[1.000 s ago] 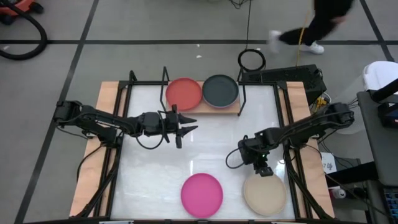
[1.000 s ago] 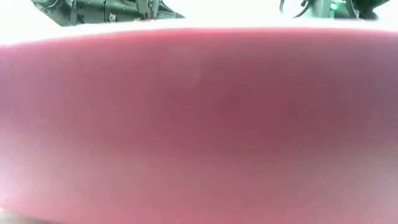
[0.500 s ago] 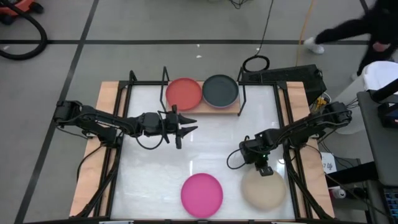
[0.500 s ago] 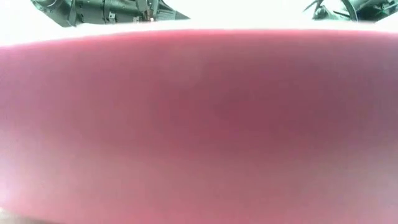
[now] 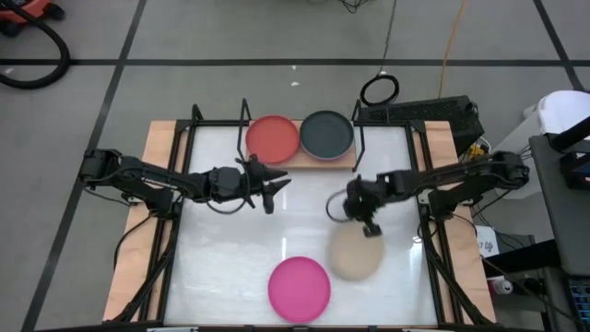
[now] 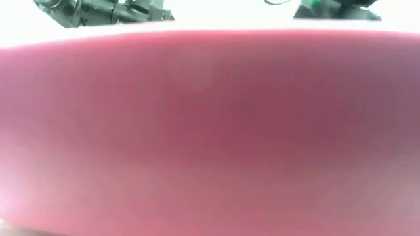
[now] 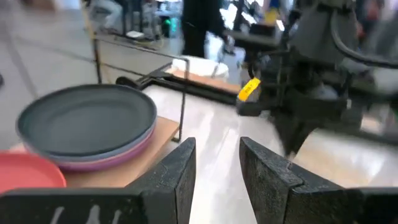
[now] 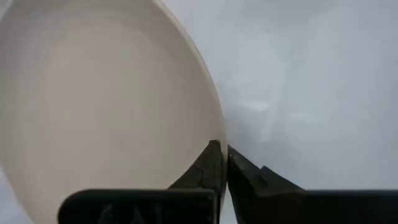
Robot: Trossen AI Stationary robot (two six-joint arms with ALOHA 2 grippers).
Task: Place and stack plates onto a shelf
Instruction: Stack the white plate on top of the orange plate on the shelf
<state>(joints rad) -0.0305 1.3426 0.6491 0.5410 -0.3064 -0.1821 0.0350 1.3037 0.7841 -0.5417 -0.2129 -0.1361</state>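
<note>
right gripper clamped on rim of round flat beige plate, mid-table | left gripper parted, empty, near light-wood shelf at far edge

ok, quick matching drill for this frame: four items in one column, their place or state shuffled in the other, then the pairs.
Items:
1. beige plate
2. black plate
3. magenta plate
4. left gripper

Places or states:
A. on the shelf, top of the right-hand stack
B. open, holding nothing, in front of the shelf
C. rim pinched by the right gripper
D. lying on the table near its front edge

Pairs: 1-C, 2-A, 3-D, 4-B
</note>
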